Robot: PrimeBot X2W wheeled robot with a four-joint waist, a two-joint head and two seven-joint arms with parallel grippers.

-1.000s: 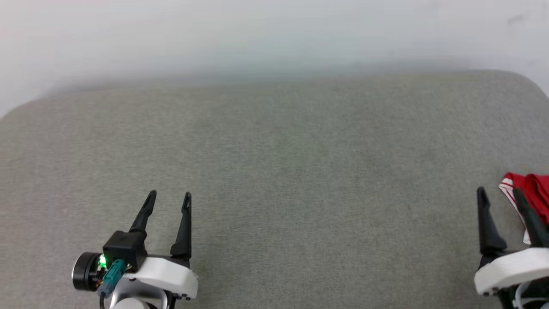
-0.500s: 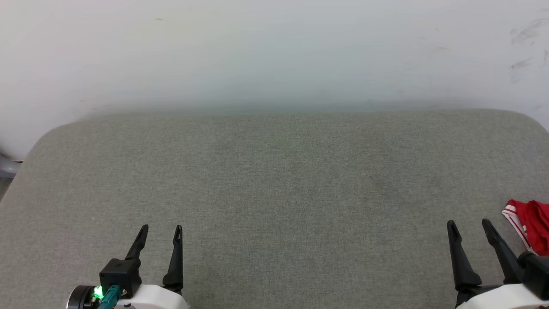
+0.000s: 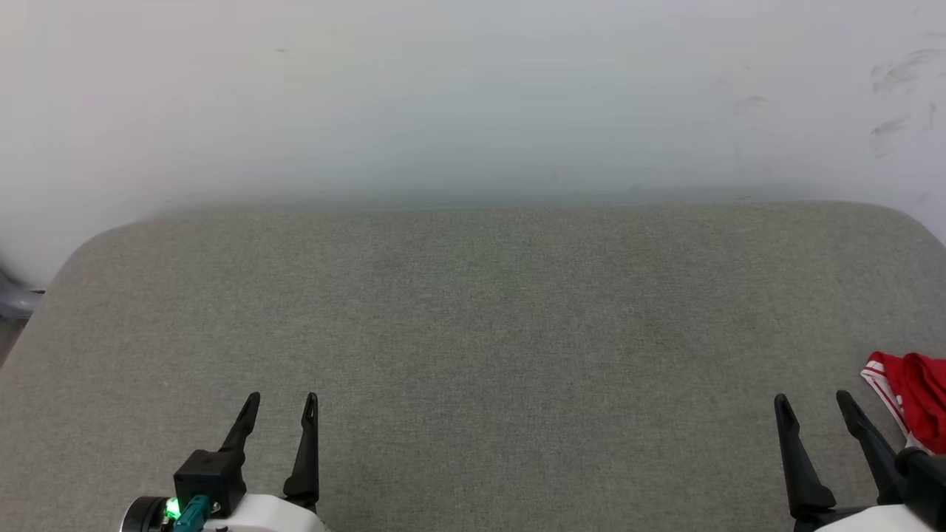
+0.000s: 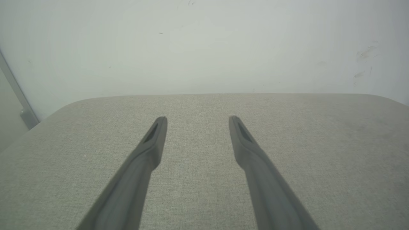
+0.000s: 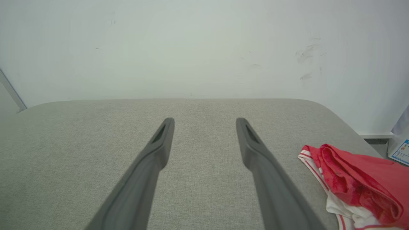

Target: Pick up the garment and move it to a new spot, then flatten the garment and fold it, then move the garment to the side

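Right pincer (image 3: 811, 400): wide open, nothing in it. Left pincer (image 3: 283, 399): wide open too, empty, well apart from the cloth. Just to the right of the right pincer: the garment (image 3: 913, 388), a red and white heap at the edge of the grey counter (image 3: 473, 310), too bunched to tell its long way. Nearer arm: the right one. Far back, a pale wall (image 3: 473, 96)

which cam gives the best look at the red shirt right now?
Right wrist view: the garment lies bunched on the grey cushion, red cloth and white striped trim clear. Head view catches just a cropped corner at its right edge. Left wrist view faces cushion and wall.
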